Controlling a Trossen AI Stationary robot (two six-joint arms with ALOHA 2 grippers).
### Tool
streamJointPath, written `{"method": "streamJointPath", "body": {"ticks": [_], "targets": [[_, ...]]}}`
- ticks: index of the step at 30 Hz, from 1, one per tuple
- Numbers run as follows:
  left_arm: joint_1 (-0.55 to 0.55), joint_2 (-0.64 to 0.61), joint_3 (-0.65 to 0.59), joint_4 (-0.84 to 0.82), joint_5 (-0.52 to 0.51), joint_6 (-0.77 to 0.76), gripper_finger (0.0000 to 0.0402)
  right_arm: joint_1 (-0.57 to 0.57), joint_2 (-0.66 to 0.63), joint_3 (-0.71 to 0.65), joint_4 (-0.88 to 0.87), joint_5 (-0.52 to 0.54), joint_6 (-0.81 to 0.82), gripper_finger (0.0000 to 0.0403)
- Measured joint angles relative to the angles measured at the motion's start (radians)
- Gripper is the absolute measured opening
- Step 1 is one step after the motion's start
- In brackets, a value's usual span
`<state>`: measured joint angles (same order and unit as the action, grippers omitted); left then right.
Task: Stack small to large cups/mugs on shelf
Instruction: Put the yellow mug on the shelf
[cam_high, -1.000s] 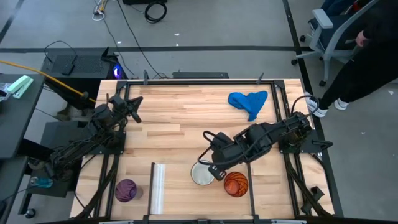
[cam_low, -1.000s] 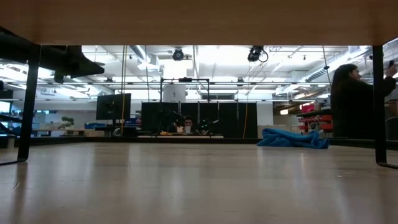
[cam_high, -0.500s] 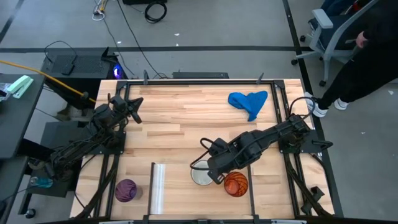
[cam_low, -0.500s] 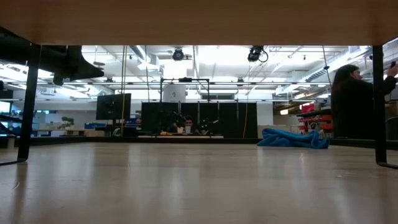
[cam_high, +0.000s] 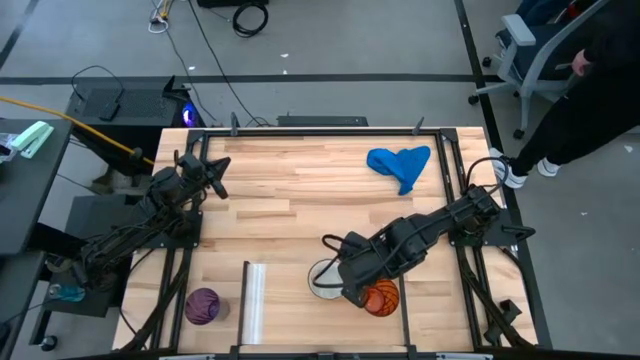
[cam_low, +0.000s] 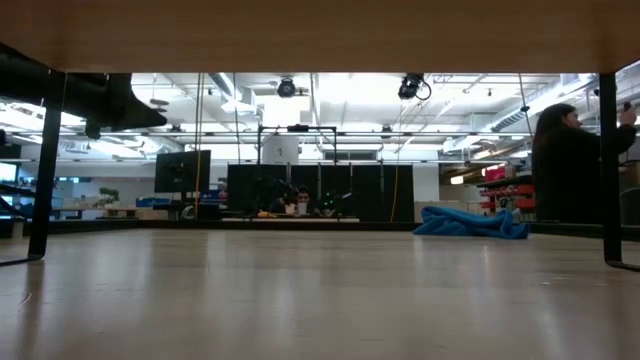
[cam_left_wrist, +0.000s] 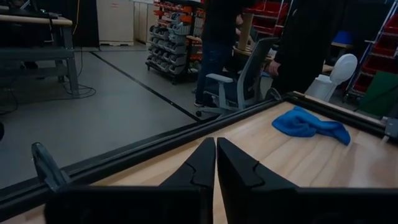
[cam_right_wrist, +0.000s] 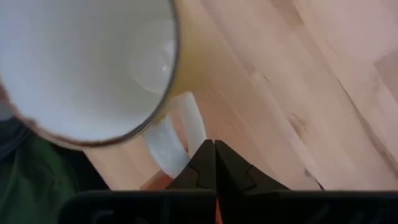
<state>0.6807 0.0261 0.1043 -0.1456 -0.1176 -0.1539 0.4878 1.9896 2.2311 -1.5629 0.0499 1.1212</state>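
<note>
A white mug (cam_high: 322, 280) stands upright on a raised wooden shelf near the table's near edge, mouth up, its handle (cam_right_wrist: 179, 132) toward my right gripper. An orange patterned cup (cam_high: 381, 298) stands just to its right. A purple patterned cup (cam_high: 203, 305) stands at the near left, left of a pale upright strip (cam_high: 252, 300). My right gripper (cam_high: 338, 288) is shut and hangs over the mug's handle side, between the mug and the orange cup; in the right wrist view (cam_right_wrist: 214, 149) its tips sit beside the handle. My left gripper (cam_left_wrist: 216, 163) is shut and waits at the table's left edge (cam_high: 205, 172). My right gripper comes from above with its shut fingertips (cam_right_wrist: 205, 154) right beside the outer side of the white mug's handle (cam_right_wrist: 193, 127). I cannot tell whether they touch it. The mug stands on the shelf.
A blue cloth (cam_high: 400, 165) lies at the far right of the table. Black frame rails (cam_high: 320, 130) run along the table's edges. A person (cam_high: 590, 80) stands beyond the table's right far corner beside a chair. Bare wood lies in the table's middle (cam_high: 290, 200).
My right gripper has gone toward the table's near edge and down a little, beside the white mug. The mug and the other cups have stayed where they were.
</note>
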Motion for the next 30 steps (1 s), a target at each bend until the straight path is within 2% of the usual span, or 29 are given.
{"method": "streamJointPath", "body": {"ticks": [17,30], "targets": [[0.000,0.000,0.000,-0.002,0.000,0.000,0.0023,-0.012,0.000,0.001,0.128,-0.009,-0.327,0.0000],[0.000,0.000,0.000,-0.002,0.000,0.000,0.0024,-0.012,0.000,0.001,0.196,-0.064,-0.412,0.0000]]}}
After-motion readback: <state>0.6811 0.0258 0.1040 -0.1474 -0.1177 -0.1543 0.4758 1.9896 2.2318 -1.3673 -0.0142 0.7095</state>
